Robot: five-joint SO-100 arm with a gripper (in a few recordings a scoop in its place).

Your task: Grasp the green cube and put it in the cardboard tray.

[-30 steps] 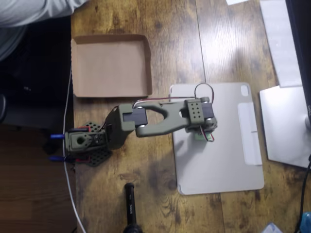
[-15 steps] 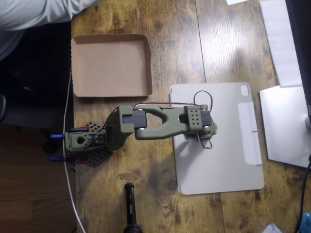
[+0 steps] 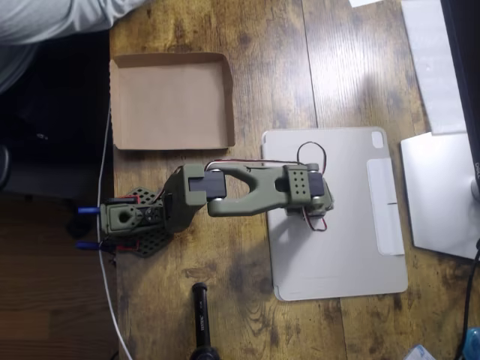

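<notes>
Currently, in the overhead view, my olive-green arm reaches from its base near the table's left edge out over the grey tablet cover, which lies flat toward the table's right side. The wrist block hangs over the cover's upper-left area, and my gripper sits beneath it, pointing down. The wrist housing hides the fingers, so I cannot tell whether they are spread, closed on air or clamped on anything.

The green cube is hidden from this camera. I judge that it lies under the wrist, since the arm is posed directly above 1 spot on the cover as for a vertical pick, but I cannot confirm contact or hold.

The cardboard tray rests near the table's upper-left corner, well apart from the gripper and just above the arm's base. Its floor is bare. I judge this placement keeps the drop-off within a short swing of the shoulder joint.

Materials: the tray is matte brown cardboard, roughly square, with low folded walls. The cover is smooth, pale grey, with rounded corners and a lighter strip along its right side. The table is dark, grained wooden planking. A black cylindrical object lies at the table's bottom edge.
</notes>
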